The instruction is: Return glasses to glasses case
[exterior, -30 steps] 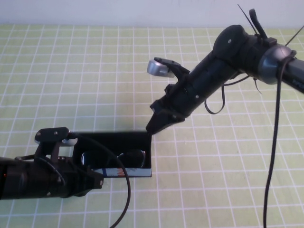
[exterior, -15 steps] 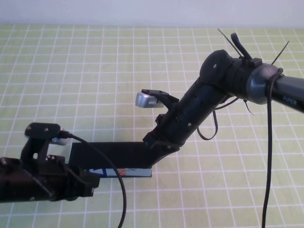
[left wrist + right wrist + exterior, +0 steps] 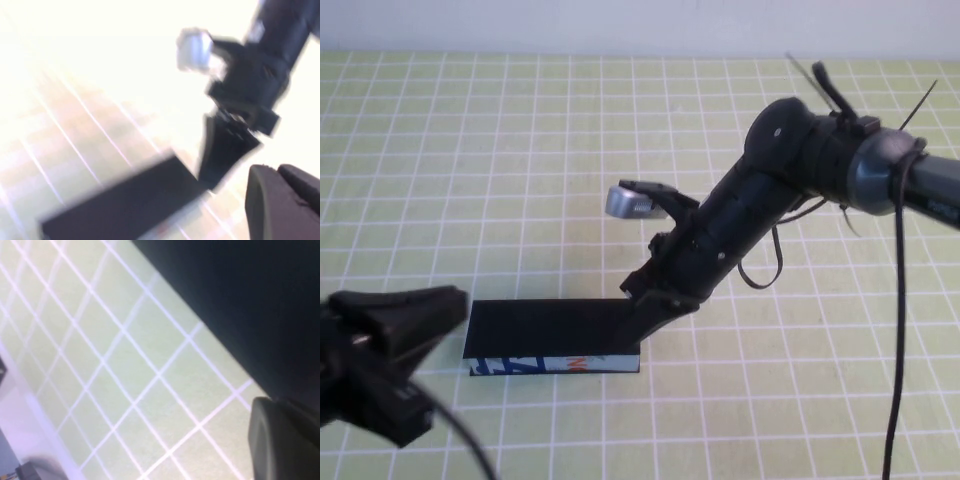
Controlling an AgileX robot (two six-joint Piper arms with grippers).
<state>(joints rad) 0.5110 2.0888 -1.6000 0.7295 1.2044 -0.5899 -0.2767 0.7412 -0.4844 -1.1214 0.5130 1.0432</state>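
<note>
The black glasses case [image 3: 545,328] lies shut on the green grid mat, with its white, blue and orange printed front edge [image 3: 555,364] facing me. The glasses are hidden inside it. My right gripper [image 3: 638,320] is shut and empty, and its tip rests on the right end of the lid. The right wrist view shows the black lid [image 3: 250,300] right beside that gripper [image 3: 280,412]. My left gripper [image 3: 405,308] hangs blurred at the near left, clear of the case's left end. Its wrist view shows the case [image 3: 125,205] and the right arm [image 3: 250,90].
The green mat with white grid lines [image 3: 520,150] covers the table and lies bare around the case. The right arm's cable [image 3: 898,300] hangs down at the right. A white wall edge runs along the back.
The lid has come down over the glasses and the case is now shut. My right gripper lowered with it onto the lid. My left gripper rose well up from the case, toward the left.
</note>
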